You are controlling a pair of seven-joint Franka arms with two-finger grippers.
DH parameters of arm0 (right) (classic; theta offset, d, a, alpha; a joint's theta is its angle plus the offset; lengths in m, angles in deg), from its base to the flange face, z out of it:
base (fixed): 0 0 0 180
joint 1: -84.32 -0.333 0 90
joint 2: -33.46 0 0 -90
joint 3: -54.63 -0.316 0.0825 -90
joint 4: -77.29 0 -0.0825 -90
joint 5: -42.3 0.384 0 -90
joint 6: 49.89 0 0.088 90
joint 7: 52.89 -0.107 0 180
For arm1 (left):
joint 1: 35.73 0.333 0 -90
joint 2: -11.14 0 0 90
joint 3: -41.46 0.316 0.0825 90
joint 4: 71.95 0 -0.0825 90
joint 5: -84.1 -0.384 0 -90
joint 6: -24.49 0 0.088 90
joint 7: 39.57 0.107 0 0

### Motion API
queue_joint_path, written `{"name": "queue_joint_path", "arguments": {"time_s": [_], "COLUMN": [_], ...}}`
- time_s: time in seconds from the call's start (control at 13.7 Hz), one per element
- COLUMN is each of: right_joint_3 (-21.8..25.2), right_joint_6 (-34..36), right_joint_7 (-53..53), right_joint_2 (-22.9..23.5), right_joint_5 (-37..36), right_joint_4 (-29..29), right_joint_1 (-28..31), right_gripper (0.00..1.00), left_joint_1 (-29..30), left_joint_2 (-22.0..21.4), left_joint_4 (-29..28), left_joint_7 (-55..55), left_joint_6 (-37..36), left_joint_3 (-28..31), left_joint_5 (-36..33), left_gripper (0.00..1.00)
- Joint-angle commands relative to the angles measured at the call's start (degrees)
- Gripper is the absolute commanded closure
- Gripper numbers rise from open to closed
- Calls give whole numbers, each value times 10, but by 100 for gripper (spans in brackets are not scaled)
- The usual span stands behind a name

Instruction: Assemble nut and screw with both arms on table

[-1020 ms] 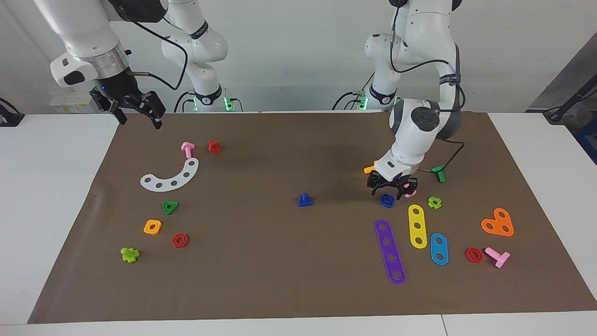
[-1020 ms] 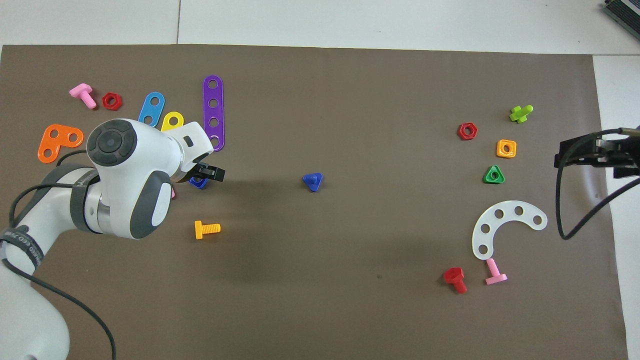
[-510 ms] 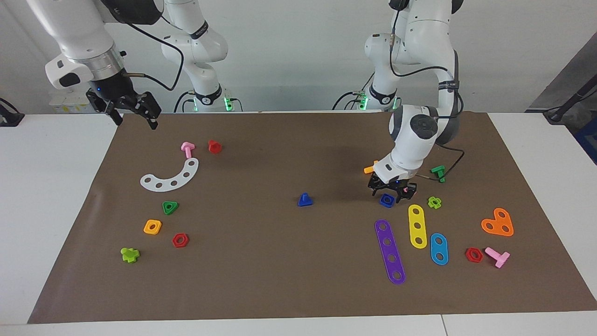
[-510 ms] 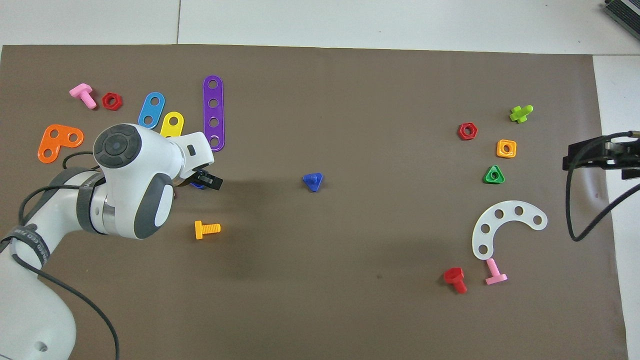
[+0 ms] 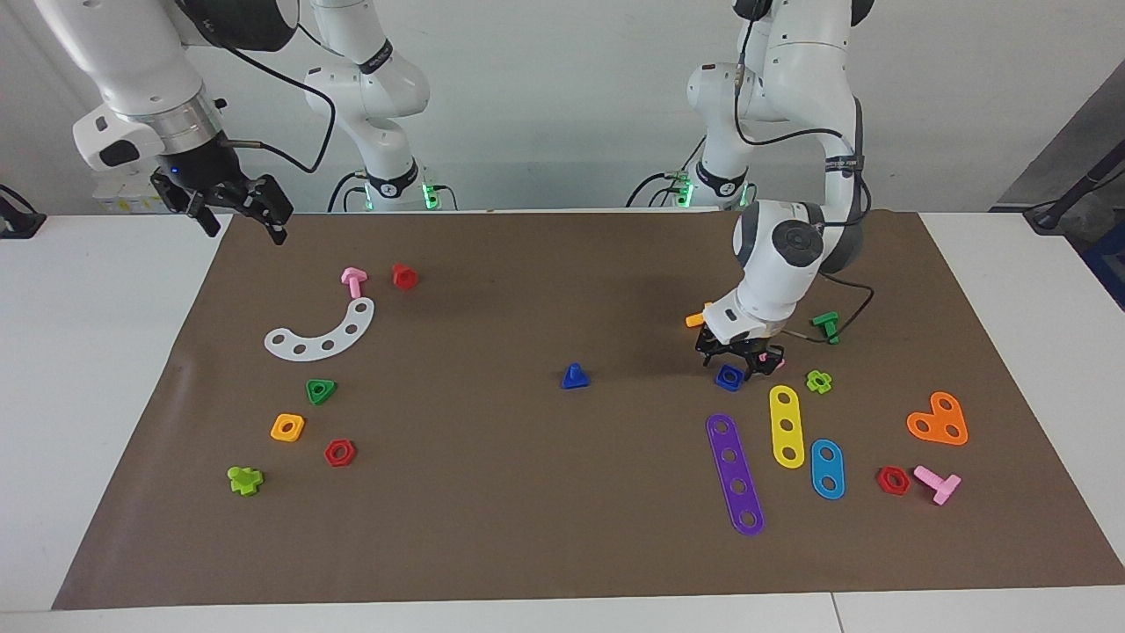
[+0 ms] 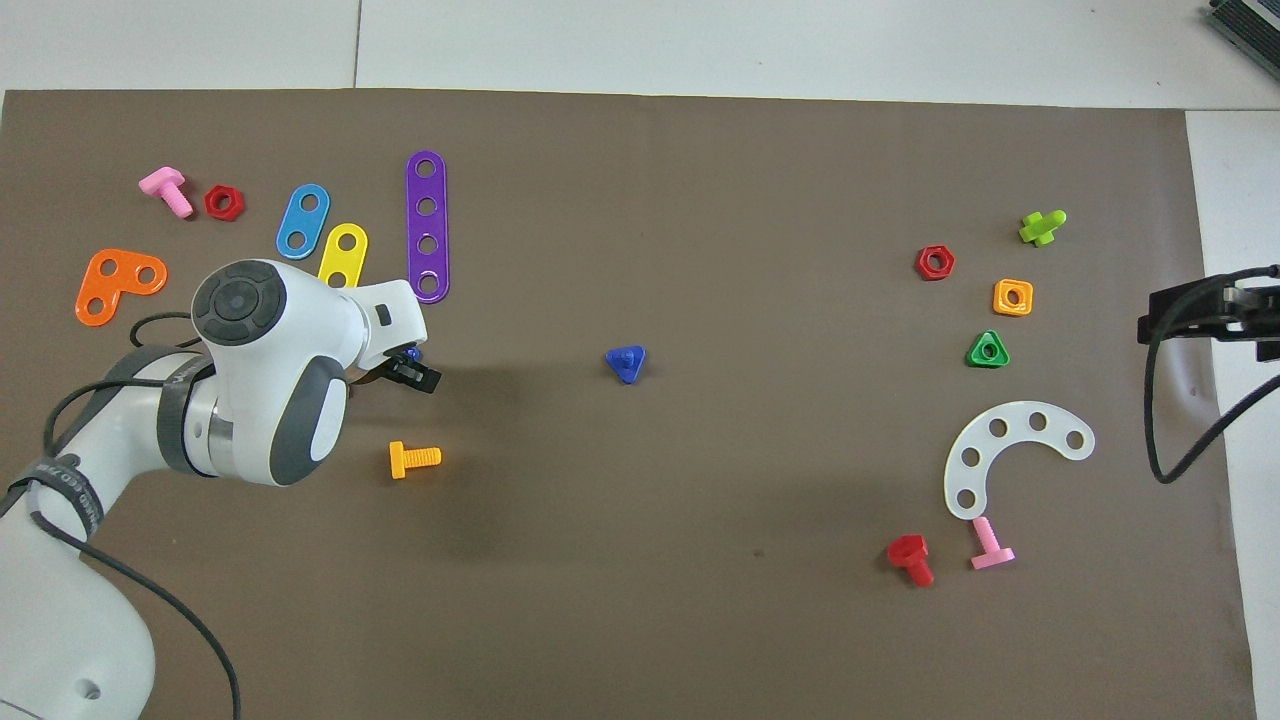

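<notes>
The dark blue square nut (image 5: pixel 728 377) lies on the brown mat (image 5: pixel 527 527) toward the left arm's end; in the overhead view only a sliver of the nut (image 6: pixel 412 352) shows past the wrist. My left gripper (image 5: pixel 735 360) is down low right over it, fingers apart on either side; I cannot tell whether they touch it. The dark blue screw (image 5: pixel 574 376) with its triangular head (image 6: pixel 626 362) sits alone mid-mat. My right gripper (image 5: pixel 246 230) hangs open and empty, raised over the mat's edge at the right arm's end (image 6: pixel 1205 312).
Around the left gripper lie an orange screw (image 6: pixel 413 458), a green screw (image 5: pixel 826 325), and purple (image 5: pixel 735 473), yellow (image 5: pixel 786 425) and blue (image 5: pixel 827 469) strips. Toward the right arm's end lie a white curved strip (image 5: pixel 321 332), a green triangular nut (image 5: pixel 321 390) and an orange square nut (image 5: pixel 287 427).
The left gripper's fingers have drawn closer together around the blue nut. The right gripper has moved slightly outward toward its own end of the table.
</notes>
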Motion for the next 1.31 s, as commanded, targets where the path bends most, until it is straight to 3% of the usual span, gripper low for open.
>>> {"name": "queue_joint_path", "arguments": {"time_s": [0.0,0.51,1.24], "right_joint_3": [0,0,0], "right_joint_6": [6,5,4], "right_joint_7": [9,7,6], "right_joint_2": [-12,-13,-13], "right_joint_5": [0,2,2], "right_joint_4": [-11,-11,-11], "right_joint_1": [-2,-1,0], "right_gripper": [0,0,0], "left_joint_1": [-1,-1,1], "left_joint_2": [-5,-4,1], "left_joint_4": [-20,-28,0], "left_joint_7": [18,24,23], "left_joint_6": [21,33,23], "left_joint_3": [4,4,5], "left_joint_5": [8,8,7], "left_gripper": [25,35,58]}}
